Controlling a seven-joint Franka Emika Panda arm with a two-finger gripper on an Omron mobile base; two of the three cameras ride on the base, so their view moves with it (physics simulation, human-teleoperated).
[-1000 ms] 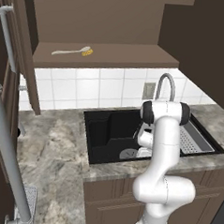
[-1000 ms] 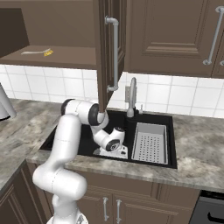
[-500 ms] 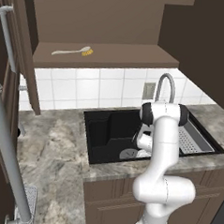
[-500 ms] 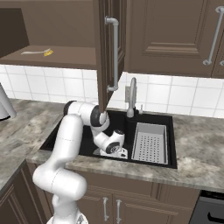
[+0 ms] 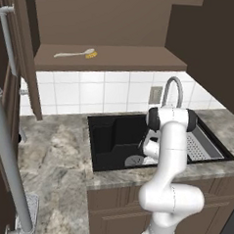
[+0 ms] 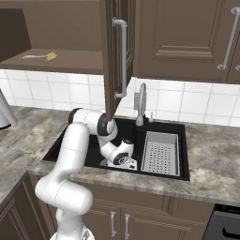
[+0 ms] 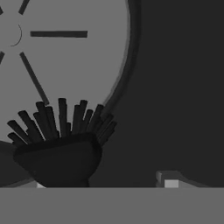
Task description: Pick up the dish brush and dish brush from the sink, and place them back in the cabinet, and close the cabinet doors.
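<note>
Down in the black sink (image 5: pixel 110 138), my gripper (image 7: pixel 105 183) stands open over the basin floor. The black dish brush (image 7: pixel 59 148) lies between its fingertips (image 7: pixel 168 179), close to the left one, with its bristles fanned over the round grey drain (image 7: pixel 65 65). In the right base view the gripper (image 6: pixel 131 165) is low in the sink (image 6: pixel 84 140). The whitish dish brush with the yellow head (image 5: pixel 74 53) lies on the shelf of the open cabinet (image 5: pixel 112 60). That brush (image 6: pixel 40 56) also shows in the right base view. The cabinet doors (image 6: pixel 115 56) stand open.
A grey drying rack (image 6: pixel 161 152) fills the right part of the sink. The curved faucet (image 5: pixel 172 90) rises behind the arm. An open door (image 5: pixel 219 46) juts out at upper right, and another door's bar handle (image 5: pixel 7 146) stands close at left. Marbled counter (image 5: pixel 52 159) surrounds the sink.
The hand has sunk a little lower toward the sink floor near the drain. The brush on the shelf and the doors have not moved.
</note>
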